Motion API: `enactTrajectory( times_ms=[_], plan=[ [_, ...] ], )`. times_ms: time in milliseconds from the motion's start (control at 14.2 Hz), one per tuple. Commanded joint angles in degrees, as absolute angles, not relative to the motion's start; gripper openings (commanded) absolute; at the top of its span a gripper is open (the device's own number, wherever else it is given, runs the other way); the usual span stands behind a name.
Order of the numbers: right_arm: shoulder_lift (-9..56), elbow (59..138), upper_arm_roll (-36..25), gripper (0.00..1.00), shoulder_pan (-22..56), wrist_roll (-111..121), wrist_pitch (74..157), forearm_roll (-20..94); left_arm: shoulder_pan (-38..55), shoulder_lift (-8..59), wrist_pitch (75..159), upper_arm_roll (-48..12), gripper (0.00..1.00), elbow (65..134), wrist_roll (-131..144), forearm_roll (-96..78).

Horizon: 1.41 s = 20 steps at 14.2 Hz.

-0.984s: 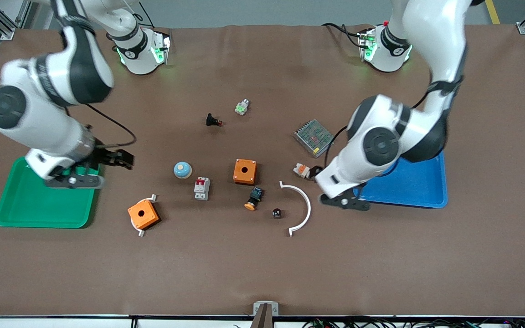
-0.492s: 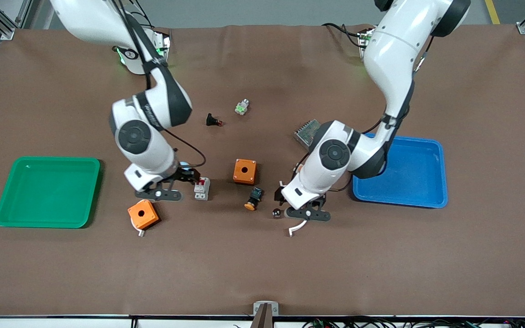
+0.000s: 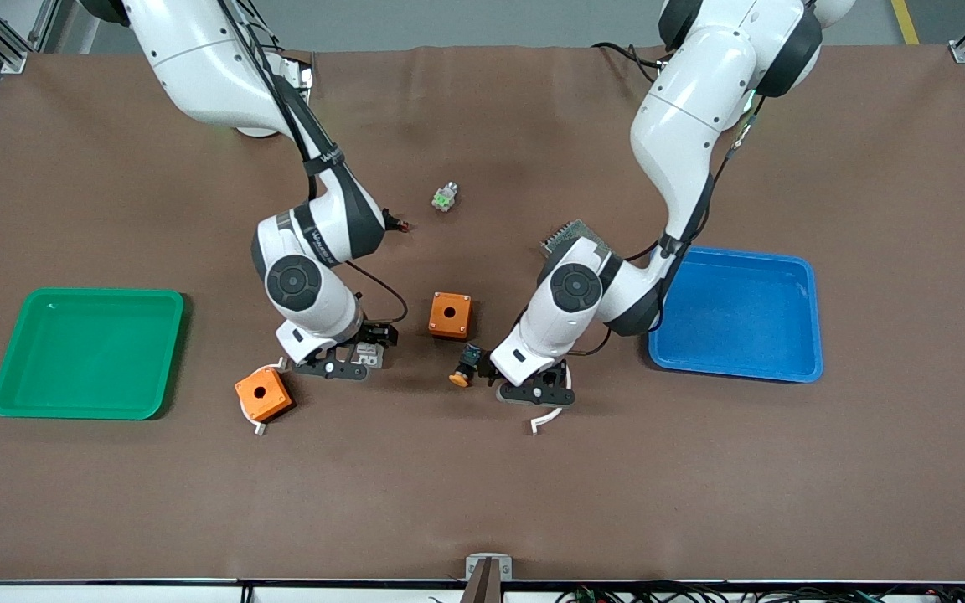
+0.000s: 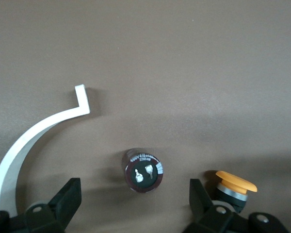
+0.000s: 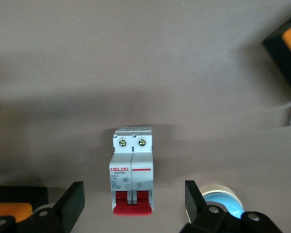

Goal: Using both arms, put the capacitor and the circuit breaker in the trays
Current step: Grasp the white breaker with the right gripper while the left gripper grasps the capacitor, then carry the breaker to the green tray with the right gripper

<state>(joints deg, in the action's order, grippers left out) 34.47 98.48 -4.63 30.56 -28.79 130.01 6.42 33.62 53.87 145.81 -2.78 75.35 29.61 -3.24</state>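
Observation:
The circuit breaker (image 5: 132, 170), a white-grey block with red levers, lies flat on the brown table between the open fingers of my right gripper (image 5: 134, 204), which hangs just above it. In the front view my right gripper (image 3: 363, 352) covers most of the breaker (image 3: 375, 361). The capacitor (image 4: 144, 171), a small dark cylinder with two silvery terminals on top, stands between the open fingers of my left gripper (image 4: 134, 204). In the front view my left gripper (image 3: 511, 385) hides the capacitor. Neither gripper holds anything.
A green tray (image 3: 30, 394) lies at the right arm's end and a blue tray (image 3: 784, 368) at the left arm's end. Two orange boxes (image 3: 450, 315) (image 3: 263, 394), an orange-capped button (image 3: 466, 366), a white arc (image 3: 549, 414) and a blue-white dome (image 5: 223, 201) lie close by.
Both arms swung in from beside their trays to the middle of the table. The right gripper now hangs over the circuit breaker, the left over the capacitor.

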Motion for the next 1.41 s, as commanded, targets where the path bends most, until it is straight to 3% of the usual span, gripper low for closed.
enactTrajectory(
  times_ms=[0, 70, 211, 422, 562, 984, 1336],
  plan=[
    [36.4, 96.8, -5.1, 0.86, 31.1, -28.7, 130.0, 7.5, 35.3, 55.4, 147.1, -1.0, 0.9, 73.3, 30.9, -3.4],
    [36.9, 96.4, -5.1, 0.82, 31.1, -28.7, 130.0, 7.5, 35.3, 55.4, 147.2, -1.0, 0.82, 73.3, 30.9, -3.4],
    [37.6, 96.3, -5.1, 0.64, 31.2, -28.3, 131.7, 7.3, 35.3, 55.4, 147.2, -0.9, 0.67, 73.3, 30.9, -3.4],
    [37.4, 96.2, -5.2, 0.24, 31.0, -28.0, 131.7, 7.3, 35.4, 55.3, 147.2, -0.9, 0.52, 73.3, 31.0, -3.4],
    [36.7, 94.8, -5.2, 0.04, 30.7, -28.0, 129.4, 7.3, 35.4, 55.3, 147.2, -0.9, 0.46, 73.3, 31.0, -3.4],
    [25.6, 90.9, -5.6, 0.01, 24.3, -22.2, 110.8, 6.9, 35.4, 55.3, 147.3, -0.9, 0.41, 72.9, 31.6, -3.4],
    [19.7, 91.8, -5.7, 0.01, 11.9, -2.2, 104.7, 4.0, 35.3, 55.5, 148.9, -0.8, 0.42, 72.5, 31.6, -3.3]
  ],
)
